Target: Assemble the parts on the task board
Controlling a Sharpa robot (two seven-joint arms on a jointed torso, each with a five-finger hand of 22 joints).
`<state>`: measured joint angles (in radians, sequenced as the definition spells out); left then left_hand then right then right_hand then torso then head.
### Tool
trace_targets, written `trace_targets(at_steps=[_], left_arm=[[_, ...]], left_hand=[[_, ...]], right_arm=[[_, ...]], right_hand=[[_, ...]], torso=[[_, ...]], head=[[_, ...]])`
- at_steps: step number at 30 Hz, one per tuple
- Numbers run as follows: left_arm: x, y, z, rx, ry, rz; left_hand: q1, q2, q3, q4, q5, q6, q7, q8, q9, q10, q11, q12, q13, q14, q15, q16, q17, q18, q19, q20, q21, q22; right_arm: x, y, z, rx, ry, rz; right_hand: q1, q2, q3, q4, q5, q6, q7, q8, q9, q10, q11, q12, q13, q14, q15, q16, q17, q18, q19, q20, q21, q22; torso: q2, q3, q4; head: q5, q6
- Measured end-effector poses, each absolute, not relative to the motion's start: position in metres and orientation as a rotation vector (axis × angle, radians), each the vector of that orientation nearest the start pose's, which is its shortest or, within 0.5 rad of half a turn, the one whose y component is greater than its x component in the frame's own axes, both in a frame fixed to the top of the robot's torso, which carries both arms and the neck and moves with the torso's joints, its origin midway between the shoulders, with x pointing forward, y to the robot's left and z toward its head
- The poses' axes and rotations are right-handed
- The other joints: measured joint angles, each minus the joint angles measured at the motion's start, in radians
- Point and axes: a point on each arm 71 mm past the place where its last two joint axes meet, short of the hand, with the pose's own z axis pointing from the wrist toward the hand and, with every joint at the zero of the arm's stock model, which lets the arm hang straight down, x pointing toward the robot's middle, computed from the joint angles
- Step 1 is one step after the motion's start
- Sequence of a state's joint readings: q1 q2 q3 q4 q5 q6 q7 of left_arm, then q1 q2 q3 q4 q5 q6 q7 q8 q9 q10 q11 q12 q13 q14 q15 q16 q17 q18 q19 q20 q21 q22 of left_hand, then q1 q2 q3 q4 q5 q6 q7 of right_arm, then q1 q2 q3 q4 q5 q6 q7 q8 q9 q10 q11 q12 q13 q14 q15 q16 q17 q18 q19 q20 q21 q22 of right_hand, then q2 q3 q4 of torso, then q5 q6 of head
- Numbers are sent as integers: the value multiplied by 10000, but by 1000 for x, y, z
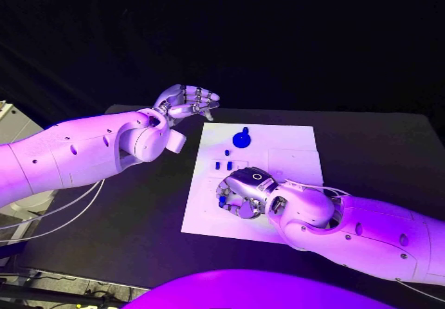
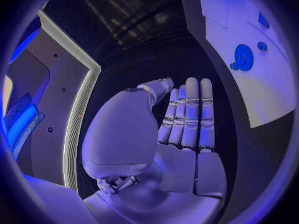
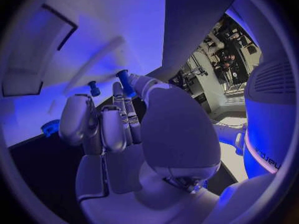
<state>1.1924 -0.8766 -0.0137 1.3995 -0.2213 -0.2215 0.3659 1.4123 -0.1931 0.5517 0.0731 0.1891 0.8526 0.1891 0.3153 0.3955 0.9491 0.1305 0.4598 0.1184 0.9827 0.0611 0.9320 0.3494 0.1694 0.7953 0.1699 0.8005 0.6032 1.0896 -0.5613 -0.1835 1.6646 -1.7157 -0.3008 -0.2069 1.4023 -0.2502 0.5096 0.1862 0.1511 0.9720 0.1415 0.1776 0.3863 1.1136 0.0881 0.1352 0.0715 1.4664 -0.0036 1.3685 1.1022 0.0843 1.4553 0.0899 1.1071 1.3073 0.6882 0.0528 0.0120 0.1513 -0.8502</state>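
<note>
Right now the white task board (image 1: 278, 154) lies mid-frame in the head view on the black tabletop (image 1: 371, 148), with a round blue part (image 1: 241, 138) near its top edge and a few small blue pegs (image 1: 226, 165) just below that. Lower on the board, the right robot hand (image 1: 243, 193) hangs fingers-down over the plate; in its wrist view a small blue peg (image 3: 124, 81) sits pinched at the fingertips, other fingers loosely curled, presumably so it can be stood into a seat on the board. Another peg (image 3: 94, 88) stands just beside it. In the upper left, the left robot hand (image 1: 186, 102) is raised off the board's corner, fingers together and holding nothing, apparently parked clear.
</note>
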Motion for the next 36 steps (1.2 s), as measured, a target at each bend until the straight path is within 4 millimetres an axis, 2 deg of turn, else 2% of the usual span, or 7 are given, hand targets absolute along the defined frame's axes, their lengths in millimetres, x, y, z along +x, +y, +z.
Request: trace_targets(at_steps=[8,13,17,22,28,34,36], left_arm=[[509,258,-178,-9097,14642,-14217],[509,257,-178,-9092,14652,-14235],[510,257,-178,-9091,14655,-14238],[510,257,-178,-9089,14660,-14242],[509,258,-178,-9089,14649,-14233],[509,260,-178,-9075,14602,-14231],[509,260,-178,-9069,14582,-14230]], left_hand=[[0,0,0,0,0,0,0,0,0,0,0,0,0,0,0,0,-1,0,0,0,0,0],[0,0,0,0,0,0,0,0,0,0,0,0,1,0,0,0,0,1,0,0,0,-1],[0,0,-28,-28,0,0,0,0,0,0,0,-5,1,0,0,0,-1,0,0,0,0,-2],[0,0,-28,-28,0,0,0,0,0,0,0,-38,1,0,0,0,-2,0,0,0,0,7],[0,0,-28,-28,0,0,0,0,0,0,0,-38,-8,0,0,0,0,0,0,0,0,6],[0,0,-27,-27,0,0,0,0,0,0,0,-38,-8,0,0,0,6,0,0,0,0,5],[0,0,-28,-28,0,0,0,0,0,0,0,-38,-8,0,0,0,6,0,0,0,0,5]], right_arm=[[376,-30,-253,-5621,17107,8890],[373,-31,-249,-5349,16910,9079],[372,-33,-246,-5084,16767,9231],[372,-45,-242,-4670,16623,9305],[381,-80,-222,-3798,16410,9101],[398,-133,-203,-2210,16745,8482],[403,-150,-197,-1644,16892,8262]], right_hand=[[-32,-39,-525,-14,0,-465,-89,-289,-98,-951,153,35,-11,-93,165,-141,-445,0,-330,212,-1142,8],[544,298,-1985,233,28,-913,-244,-594,-172,-2228,362,625,111,-558,399,-375,-1196,181,-782,385,-2602,7],[1463,606,-3766,1003,98,-1453,-483,-890,-209,-3407,481,1721,363,-975,507,-527,-1935,398,-984,481,-3599,-318],[1605,729,-4008,1060,98,-1525,-493,-899,-222,-3614,474,2413,516,-982,514,-477,-2021,398,-978,480,-3522,-319],[1332,702,-4347,1057,97,-1538,271,-926,-269,-3150,216,3443,621,-748,281,-415,-2026,396,-652,332,-3121,-174],[760,883,-4840,978,67,-697,213,-66,-36,-1193,252,5810,1648,-519,53,-278,-1732,396,-395,145,-2334,2],[310,999,-5200,1034,59,-640,102,308,38,-850,48,7895,3345,-259,-141,-6,-1041,305,-219,-29,-1853,9]], torso=[[-11,10,6],[-12,17,6],[-12,16,6],[-12,5,6],[-12,-11,-11],[-33,-19,-50],[-47,-19,-67]], head=[[-4,-15],[-4,-1],[-4,13],[-49,45],[-244,149],[-603,280],[-753,330]])
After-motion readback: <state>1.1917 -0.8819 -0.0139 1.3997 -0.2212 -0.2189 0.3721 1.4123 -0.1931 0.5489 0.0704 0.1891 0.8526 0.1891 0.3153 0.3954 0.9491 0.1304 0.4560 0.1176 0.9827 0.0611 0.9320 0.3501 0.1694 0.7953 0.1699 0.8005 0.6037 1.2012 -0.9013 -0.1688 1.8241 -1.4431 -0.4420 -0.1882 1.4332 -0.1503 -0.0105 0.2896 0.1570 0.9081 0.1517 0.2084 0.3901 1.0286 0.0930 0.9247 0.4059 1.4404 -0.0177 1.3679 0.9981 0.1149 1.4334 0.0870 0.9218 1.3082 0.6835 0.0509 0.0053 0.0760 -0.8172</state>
